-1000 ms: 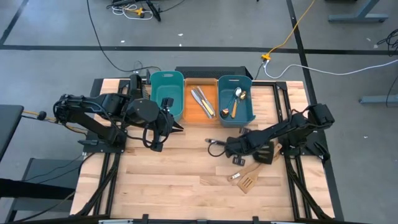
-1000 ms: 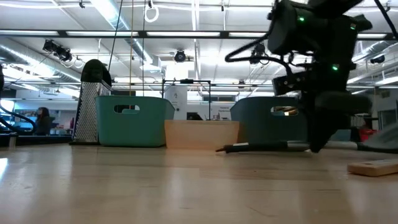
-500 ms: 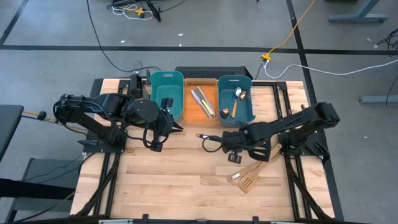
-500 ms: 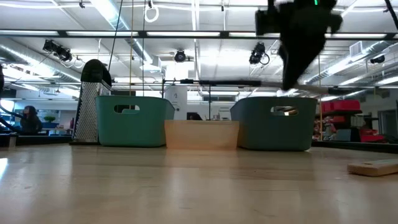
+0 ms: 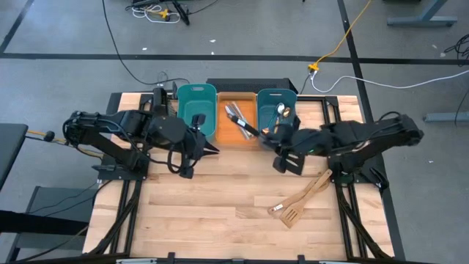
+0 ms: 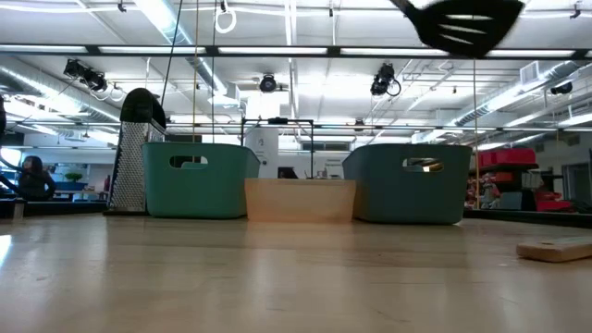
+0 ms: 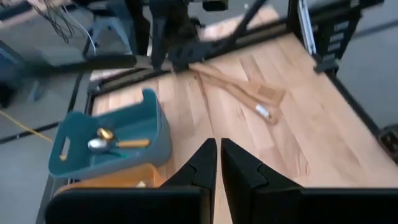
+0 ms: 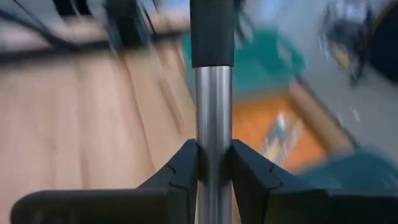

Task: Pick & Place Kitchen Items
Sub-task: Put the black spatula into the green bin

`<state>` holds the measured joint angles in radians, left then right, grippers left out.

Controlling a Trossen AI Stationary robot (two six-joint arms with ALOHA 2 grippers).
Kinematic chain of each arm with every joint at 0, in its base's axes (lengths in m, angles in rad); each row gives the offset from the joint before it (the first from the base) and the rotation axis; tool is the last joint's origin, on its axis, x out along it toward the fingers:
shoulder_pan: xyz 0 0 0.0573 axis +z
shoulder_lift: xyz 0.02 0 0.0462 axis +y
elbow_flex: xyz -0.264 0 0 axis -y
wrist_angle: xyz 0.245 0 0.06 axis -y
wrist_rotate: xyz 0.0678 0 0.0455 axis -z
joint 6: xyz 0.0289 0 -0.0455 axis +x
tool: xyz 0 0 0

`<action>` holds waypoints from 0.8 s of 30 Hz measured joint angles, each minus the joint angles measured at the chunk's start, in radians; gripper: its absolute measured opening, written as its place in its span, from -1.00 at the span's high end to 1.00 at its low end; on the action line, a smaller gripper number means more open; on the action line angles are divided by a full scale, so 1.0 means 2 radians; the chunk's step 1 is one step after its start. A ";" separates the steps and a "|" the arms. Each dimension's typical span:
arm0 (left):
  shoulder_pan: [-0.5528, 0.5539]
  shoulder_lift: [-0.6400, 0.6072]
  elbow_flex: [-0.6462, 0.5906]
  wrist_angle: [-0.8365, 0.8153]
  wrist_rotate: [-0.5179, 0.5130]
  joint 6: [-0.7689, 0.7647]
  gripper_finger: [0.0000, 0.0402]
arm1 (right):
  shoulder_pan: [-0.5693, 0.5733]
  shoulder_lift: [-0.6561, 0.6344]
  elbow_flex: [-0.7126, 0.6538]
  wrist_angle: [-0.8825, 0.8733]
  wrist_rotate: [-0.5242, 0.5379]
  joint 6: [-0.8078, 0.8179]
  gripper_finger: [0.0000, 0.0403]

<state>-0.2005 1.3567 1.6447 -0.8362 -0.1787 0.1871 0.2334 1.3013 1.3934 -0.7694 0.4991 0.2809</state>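
My right fingers (image 8: 211,163) pinch the silver shaft of the black slotted spatula (image 5: 249,127), carrying it in the air with its dark end over the orange bin (image 5: 239,132), which sits between the two teal bins at the far side of the table (image 5: 220,213). In the low view its slotted head (image 6: 461,25) hangs high above the bins. My left fingers (image 7: 217,163) are pressed together on nothing, waiting near the left teal bin (image 5: 196,110).

The hold is on smooth metal, near the tool's middle, I judge, so it could swivel or slide in my pinch. Let go too soon, and its long handle may catch the bin wall and tip out, or knock the right teal bin (image 5: 278,117) with its spoons (image 5: 281,111). Two wooden spatulas (image 5: 302,198) lie on the table, nearer right.
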 joint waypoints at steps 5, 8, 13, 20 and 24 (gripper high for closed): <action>0.000 0.000 0.000 0.051 0.000 0.003 0.85 | 0.000 -0.012 -0.008 0.103 -0.009 -0.082 0.62; 0.000 0.000 0.000 0.068 0.000 0.003 0.85 | 0.000 -0.008 -0.008 0.148 -0.009 -0.115 0.62; 0.001 0.000 0.000 0.089 0.000 0.004 0.82 | 0.000 0.003 -0.009 0.204 -0.033 -0.157 0.62; 0.001 0.000 0.000 0.114 -0.004 0.004 0.47 | 0.000 0.011 -0.009 0.238 -0.036 -0.182 0.62; 0.001 0.000 0.000 0.134 -0.012 0.009 0.24 | 0.001 0.011 -0.009 0.264 -0.056 -0.191 0.62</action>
<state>-0.1989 1.3571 1.6447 -0.5691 -0.2019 0.2048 0.2344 1.3231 1.3754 -0.2421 0.3864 -0.1003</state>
